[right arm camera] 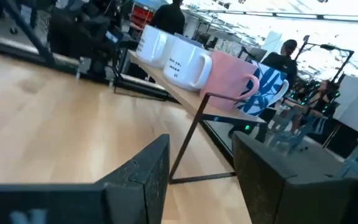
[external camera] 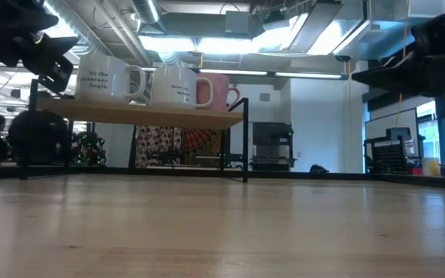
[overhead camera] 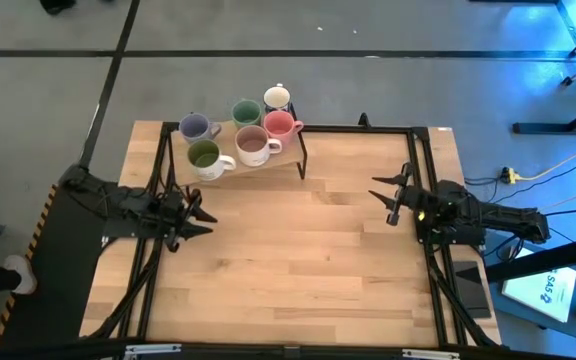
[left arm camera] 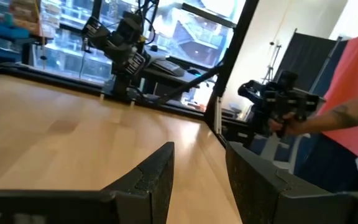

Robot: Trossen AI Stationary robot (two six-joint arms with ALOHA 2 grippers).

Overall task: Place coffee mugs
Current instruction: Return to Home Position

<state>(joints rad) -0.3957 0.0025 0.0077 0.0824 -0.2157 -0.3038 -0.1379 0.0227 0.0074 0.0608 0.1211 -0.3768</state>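
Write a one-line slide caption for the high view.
Six coffee mugs on the shelf; left end effector and right end effector open and empty at the table's sides.

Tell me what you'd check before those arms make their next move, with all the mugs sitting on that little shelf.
1. Six mugs on the shelf: ok.
2. Mugs upright: ok.
3. Left gripper open and empty: ok.
4. Right gripper open and empty: ok.
5. Both grippers apart from the shelf: ok.
6. People clear of the table: cannot tell; a person's arm shows beyond it.
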